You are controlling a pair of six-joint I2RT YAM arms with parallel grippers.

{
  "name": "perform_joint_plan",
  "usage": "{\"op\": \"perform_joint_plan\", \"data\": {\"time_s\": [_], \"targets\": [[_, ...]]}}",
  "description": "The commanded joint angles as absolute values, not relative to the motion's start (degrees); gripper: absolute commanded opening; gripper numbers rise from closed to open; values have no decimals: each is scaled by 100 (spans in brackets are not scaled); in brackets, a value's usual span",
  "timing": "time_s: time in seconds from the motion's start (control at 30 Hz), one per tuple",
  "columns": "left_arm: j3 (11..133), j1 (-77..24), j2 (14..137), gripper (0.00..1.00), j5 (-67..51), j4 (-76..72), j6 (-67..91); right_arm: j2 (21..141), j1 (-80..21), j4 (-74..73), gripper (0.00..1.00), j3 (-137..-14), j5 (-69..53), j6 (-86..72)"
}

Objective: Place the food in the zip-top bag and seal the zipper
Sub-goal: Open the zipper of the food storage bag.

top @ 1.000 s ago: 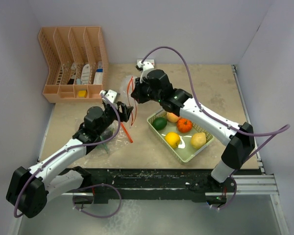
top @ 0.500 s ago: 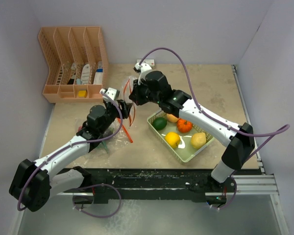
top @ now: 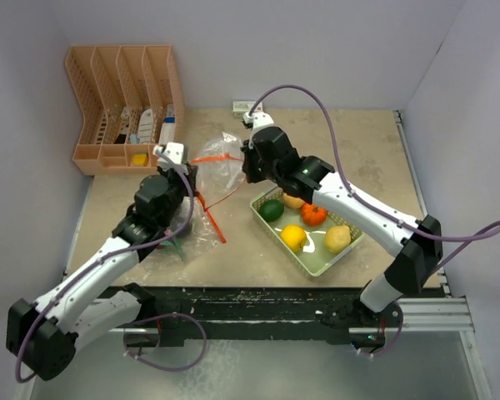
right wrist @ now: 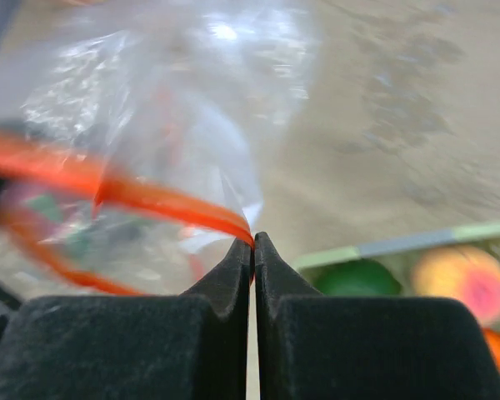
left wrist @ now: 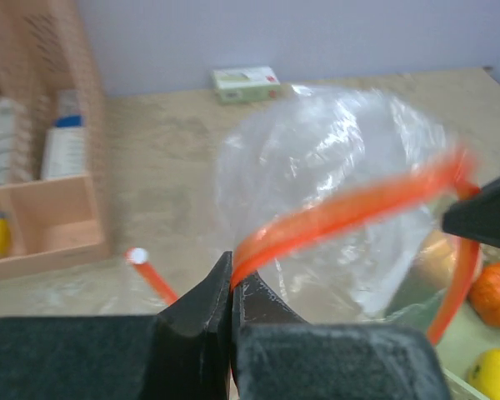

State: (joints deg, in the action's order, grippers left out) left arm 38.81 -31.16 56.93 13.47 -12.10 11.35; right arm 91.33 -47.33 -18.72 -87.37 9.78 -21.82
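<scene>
**Bag (top: pixel 219 164) mouth now held on both sides**

Worktop (top: pixel 358 150): mottled beige, flat. The bag, crinkly clear film, hangs ballooned between the arms. Tray (top: pixel 315 265): pale green, rigid; five smooth, rounded food (top: pixel 293 237) pieces lie in it. Left gripper (left wrist: pixel 233 287) has just clamped the thin orange zipper (left wrist: pixel 350 208); right gripper (right wrist: pixel 252 243) pinches the opposite lip. Judgement: the mouth can now be spread for loading.

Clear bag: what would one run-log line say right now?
left gripper: shut on zipper | right gripper: shut on zipper | bag: mouth spread between them | tray: five fruits inside
</scene>
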Motion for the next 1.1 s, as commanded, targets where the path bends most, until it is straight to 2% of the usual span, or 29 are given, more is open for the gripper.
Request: {"op": "perform_joint_plan", "data": {"time_s": [0.0, 0.1, 0.33, 0.4, 0.43, 0.53, 0.6, 0.63, 0.7, 0.87, 0.97, 1.07], "targets": [[4562, -3110, 4765, 0, 2882, 127, 490, 8859, -4402, -2631, 0, -8399, 2490, -2302], [4742, -3103, 4368, 0, 3378, 549, 190, 8891, -4051, -2898, 0, -8193, 2867, -2391], [4915, -3102, 4024, 0, 3586, 1167, 73, 9086, -3858, -3064, 0, -8243, 3259, -2474], [4882, -3103, 4018, 0, 3607, 1260, 143, 9059, -3853, -2945, 0, -8311, 2766, -2174], [4845, -3103, 4007, 0, 3567, 1254, 184, 8954, -3860, -2669, 3, -8246, 2022, -1885], [4708, -3098, 4061, 0, 3432, 1089, 286, 8293, -3862, -1531, 43, -7708, -407, -1435], [4693, -3102, 4165, 0, 3363, 1044, 338, 7764, -3861, -951, 67, -7289, -1393, -1538], [4693, -3097, 4219, 0, 3326, 1016, 360, 7553, -3861, -819, 77, -7154, -1645, -1574], [4665, -3097, 4316, 0, 3209, 890, 404, 7224, -3862, -855, 89, -7012, -1795, -1662], [4645, -3103, 4562, 0, 2930, 673, 464, 6993, -3867, -2111, 98, -6998, -1384, -2118], [4457, -3103, 4657, 0, 2777, 397, 535, 6700, -3862, -1722, 100, -6625, -1826, -2286], [4347, -3101, 4765, 0, 2658, 258, 599, 6702, -3853, -2377, 99, -6621, -924, -2833]]}}
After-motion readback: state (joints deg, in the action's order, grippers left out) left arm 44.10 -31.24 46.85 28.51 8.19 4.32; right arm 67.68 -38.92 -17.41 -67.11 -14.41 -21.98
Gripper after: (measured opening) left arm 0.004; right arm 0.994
